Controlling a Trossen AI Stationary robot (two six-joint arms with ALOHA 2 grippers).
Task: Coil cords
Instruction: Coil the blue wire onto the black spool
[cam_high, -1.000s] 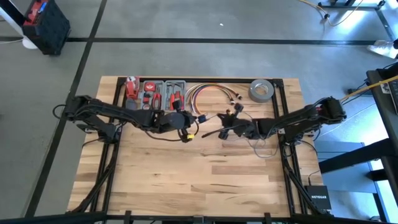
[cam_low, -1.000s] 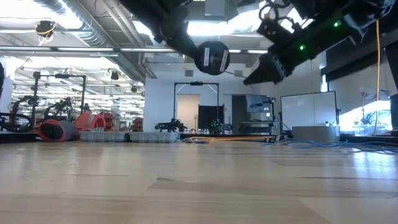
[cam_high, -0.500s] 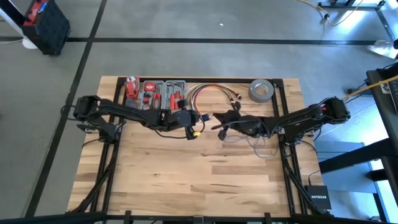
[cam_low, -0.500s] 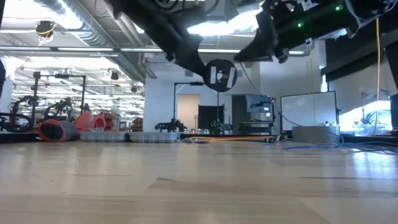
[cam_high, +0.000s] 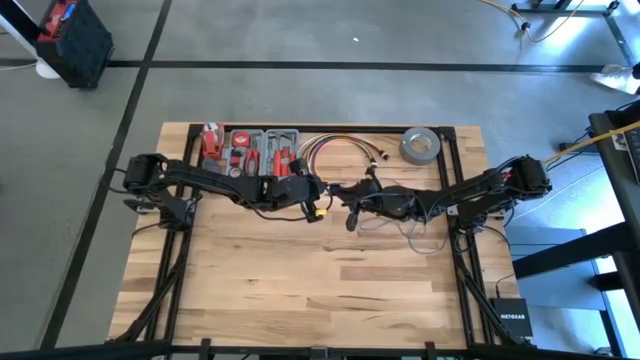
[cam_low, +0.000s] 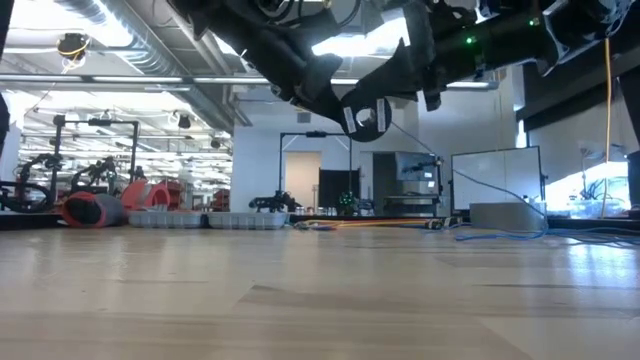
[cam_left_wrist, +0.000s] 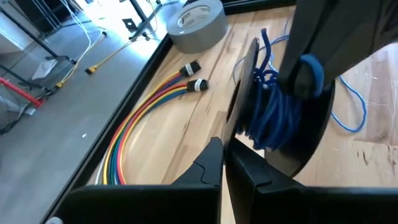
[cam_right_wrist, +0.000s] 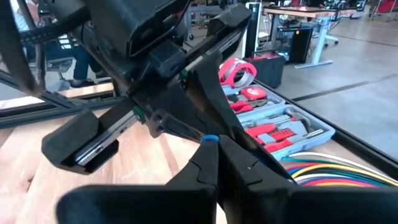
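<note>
Left gripper (cam_high: 322, 204) and right gripper (cam_high: 349, 208) midair (near tape roll (cam_high: 421, 146), coloured cables (cam_high: 335, 149))

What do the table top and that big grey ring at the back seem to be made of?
The table top looks like wood: pale glued planks with visible grain and a faint sheen. The grey ring is probably a roll of duct tape, with a matte silvery outside and printed inner core.
</note>
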